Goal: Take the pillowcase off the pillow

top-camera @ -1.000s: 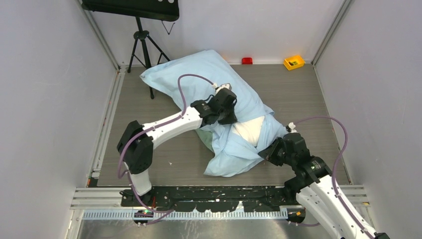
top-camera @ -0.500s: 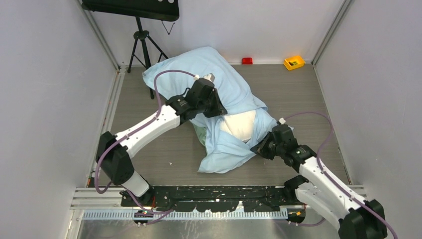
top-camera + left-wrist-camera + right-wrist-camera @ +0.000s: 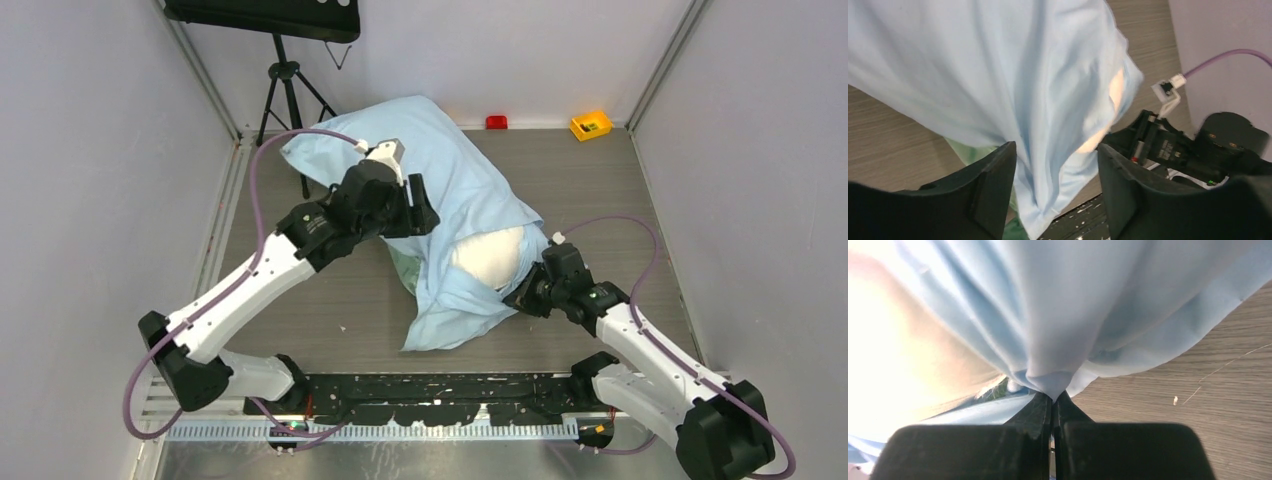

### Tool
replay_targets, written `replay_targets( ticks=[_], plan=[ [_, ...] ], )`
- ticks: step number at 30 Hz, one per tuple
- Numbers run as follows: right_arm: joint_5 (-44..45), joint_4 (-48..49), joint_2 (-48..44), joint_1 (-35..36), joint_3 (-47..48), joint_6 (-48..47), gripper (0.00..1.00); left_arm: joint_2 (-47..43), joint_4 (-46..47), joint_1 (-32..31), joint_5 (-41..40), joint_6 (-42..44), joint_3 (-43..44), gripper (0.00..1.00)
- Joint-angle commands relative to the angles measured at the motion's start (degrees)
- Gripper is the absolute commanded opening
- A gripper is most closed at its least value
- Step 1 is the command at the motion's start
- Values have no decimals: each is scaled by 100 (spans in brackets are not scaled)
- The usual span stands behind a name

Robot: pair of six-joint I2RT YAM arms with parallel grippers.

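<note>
The left arm is extended diagonally from the lower left of the top view toward the centre, with its wrist bent down over the left part of the pillowcase (image 3: 455, 165). The left gripper (image 3: 1055, 197) is released: in the left wrist view its two dark fingers (image 3: 990, 187) are set wide apart, and the light-blue fabric lies below them, with nothing between them. The right arm is reached from the lower right of the top view toward the centre, its forearm slanted up and to the left above the table (image 3: 620, 190). The right gripper (image 3: 1052, 401) is clenched on the pillowcase: in the right wrist view the fingers are pressed together on a gathered fold of blue cloth, from which taut pleats fan upward. The pillowcase is laid across the middle of the table, from the upper left toward the lower centre of the top view, and the pillow (image 3: 490, 255) is contained in it. A white patch of the pillow is exposed right of centre, just beside the right gripper; the rest is covered by fabric. A small yellow bin (image 3: 590, 124) is placed at the upper right of the table, well apart from the pillowcase; its contents cannot be made out.
</note>
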Motion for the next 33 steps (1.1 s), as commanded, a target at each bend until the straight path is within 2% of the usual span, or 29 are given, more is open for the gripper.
replay_targets(
  ticks=[1, 4, 5, 9, 14, 17, 19, 23, 25, 29, 33],
  plan=[
    [-40, -190, -93, -15, 103, -324, 3, -144, -990, -1008, -1169, 199, 615, 70],
    [-99, -214, -71, -14, 174, -334, 2, -160, -708, -1614, -1350, -89, 511, 87],
    [-102, -238, -65, -8, 188, -335, 3, -128, -525, -1812, -1282, -203, 441, 89],
    [-51, -315, -195, -1, 162, -273, 2, 202, 540, -1946, -643, -562, -6, 90],
    [-11, -392, -546, 9, 13, -145, 2, 947, 697, -1949, -726, -602, 339, 89],
    [7, -502, -743, 8, -27, -94, 2, 1515, 673, -1959, -490, -751, 741, 88],
    [26, -600, -853, 3, -28, -76, 2, 1830, 462, -2008, -646, -926, 1025, 88],
    [42, -729, -1045, 3, -28, -46, 2, 2403, -485, -2105, -2024, -1594, 1667, 89],
    [29, -771, -1127, 1, -44, -35, 1, 2727, -1002, -2106, -2599, -1856, 1985, 93],
    [28, -793, -1188, 8, -55, -24, 1, 3413, -1771, -2106, -3278, -1625, 2595, 99],
    [24, -811, -1189, 18, -39, -27, 1, 3832, -2337, -2050, -3467, -1457, 2829, 99]
  ],
)
